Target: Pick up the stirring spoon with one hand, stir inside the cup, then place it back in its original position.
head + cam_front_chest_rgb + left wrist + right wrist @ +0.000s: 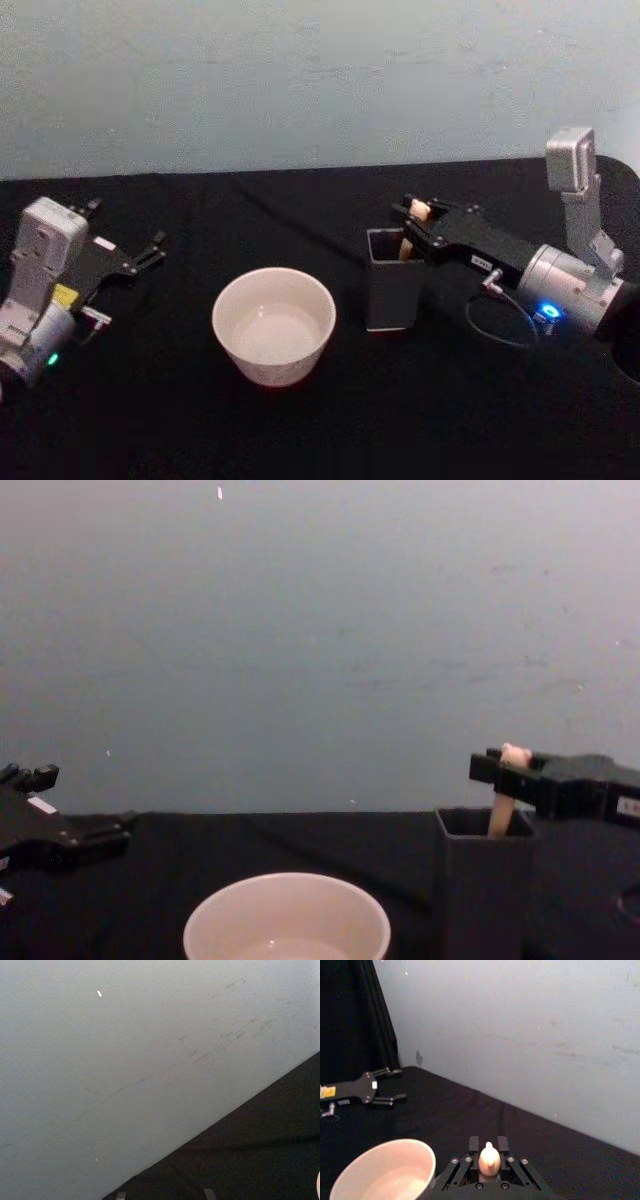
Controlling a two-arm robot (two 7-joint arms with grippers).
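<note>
right tool [488, 1142] pinching stirring spoon [497, 818] near its top, spoon standing in dark holder [392, 290], cup [270, 372] just beside, contents unclear, left tool [128, 222] spread, idle far left

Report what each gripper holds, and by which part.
Right gripper: the stirring spoon, jaws at the handle's top just below the bear head, spoon standing in the holder. Left gripper: nothing, open.

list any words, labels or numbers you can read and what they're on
No text can be read.
Yellow sticker on the left gripper: too blurred to read.
White label on the left gripper: too blurred to read.
White tag on the right gripper: too small to read.
Cup, holder, spoon: no markings visible.
</note>
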